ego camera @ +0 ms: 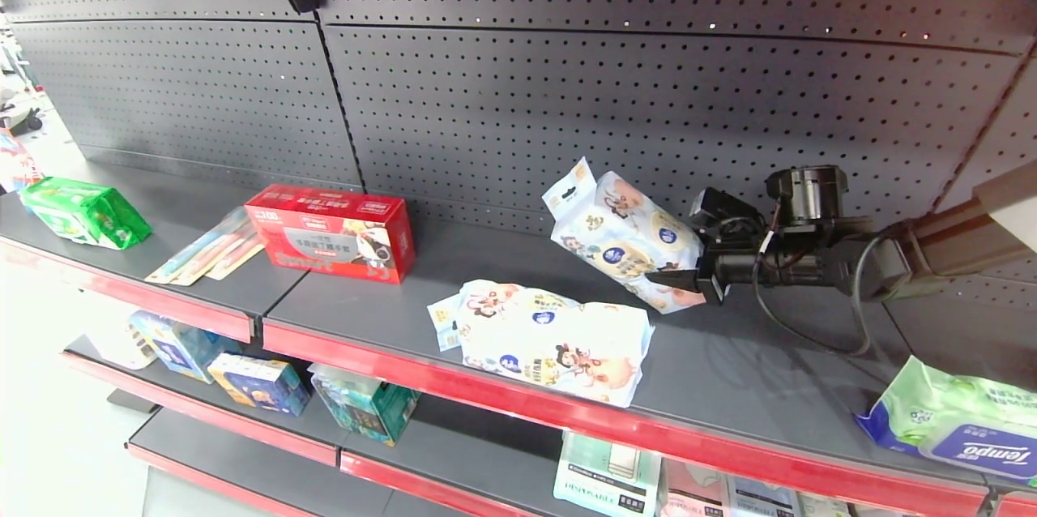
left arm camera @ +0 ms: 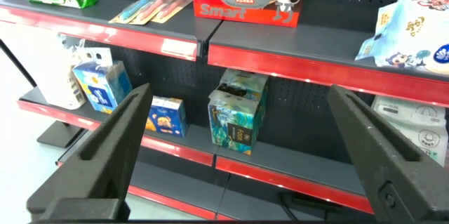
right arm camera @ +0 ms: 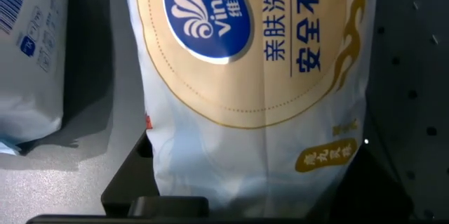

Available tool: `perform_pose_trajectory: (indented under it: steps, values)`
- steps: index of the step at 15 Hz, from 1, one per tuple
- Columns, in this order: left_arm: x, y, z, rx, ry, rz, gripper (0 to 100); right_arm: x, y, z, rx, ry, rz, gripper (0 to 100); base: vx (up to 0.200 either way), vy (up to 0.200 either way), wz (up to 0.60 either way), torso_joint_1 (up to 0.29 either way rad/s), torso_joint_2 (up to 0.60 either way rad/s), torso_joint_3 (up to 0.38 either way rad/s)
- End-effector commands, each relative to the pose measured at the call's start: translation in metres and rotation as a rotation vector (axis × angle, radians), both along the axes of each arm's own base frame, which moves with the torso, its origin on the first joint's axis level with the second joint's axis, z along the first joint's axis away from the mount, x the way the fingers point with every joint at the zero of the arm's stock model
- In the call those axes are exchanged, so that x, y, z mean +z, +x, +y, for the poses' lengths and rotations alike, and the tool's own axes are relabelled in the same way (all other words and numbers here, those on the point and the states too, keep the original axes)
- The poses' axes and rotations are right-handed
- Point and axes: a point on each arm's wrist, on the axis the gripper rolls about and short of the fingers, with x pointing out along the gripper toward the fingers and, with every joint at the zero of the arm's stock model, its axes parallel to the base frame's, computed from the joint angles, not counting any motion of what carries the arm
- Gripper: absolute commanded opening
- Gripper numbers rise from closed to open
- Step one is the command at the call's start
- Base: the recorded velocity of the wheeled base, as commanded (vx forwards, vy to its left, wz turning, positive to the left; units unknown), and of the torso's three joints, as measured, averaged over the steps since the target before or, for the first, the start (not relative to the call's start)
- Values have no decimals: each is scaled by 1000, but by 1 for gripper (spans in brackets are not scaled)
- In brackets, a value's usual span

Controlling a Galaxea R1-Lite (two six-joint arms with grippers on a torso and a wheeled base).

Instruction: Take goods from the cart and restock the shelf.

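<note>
My right gripper (ego camera: 689, 278) is shut on a white cartoon-printed tissue pack (ego camera: 624, 237), holding it tilted over the top shelf board (ego camera: 729, 371), close to the pegboard back wall. Its lower end is near the board; I cannot tell whether they touch. In the right wrist view the held pack (right arm camera: 259, 76) is close up, with grey shelf board on the left and the dark pegboard on the right. A second pack of the same kind (ego camera: 551, 339) lies flat by the shelf's front edge, also seen as a white pack (right arm camera: 31, 55) beside the held one. My left gripper (left arm camera: 238, 161) is open and empty, lower down, facing the lower shelves.
On the same shelf are a red box (ego camera: 330, 232), toothbrush packs (ego camera: 209, 248), a green pack (ego camera: 85, 211) at far left and green wipes (ego camera: 956, 412) at far right. Lower shelves hold small boxes (left arm camera: 238, 112). Bare board lies between the held pack and the wipes.
</note>
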Motion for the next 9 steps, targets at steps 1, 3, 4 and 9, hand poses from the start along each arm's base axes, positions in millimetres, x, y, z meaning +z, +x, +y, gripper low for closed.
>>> perform_pose_trajectory:
  steps: [1, 3, 4, 9]
  values:
    - [0, 0, 0, 1, -1, 2, 100, 6, -3, 1, 7, 3, -13, 0, 0, 0, 0, 0, 0, 0]
    - [0, 0, 0, 1, 1, 0, 100, 6, -8, 4, 17, 3, -8, 0, 0, 0, 0, 0, 0, 0]
    - [0, 0, 0, 1, 1, 0, 100, 6, -8, 4, 17, 3, -8, 0, 0, 0, 0, 0, 0, 0]
    - [0, 0, 0, 1, -1, 0, 100, 2, -13, 10, 36, -6, 5, 0, 0, 0, 0, 0, 0, 0]
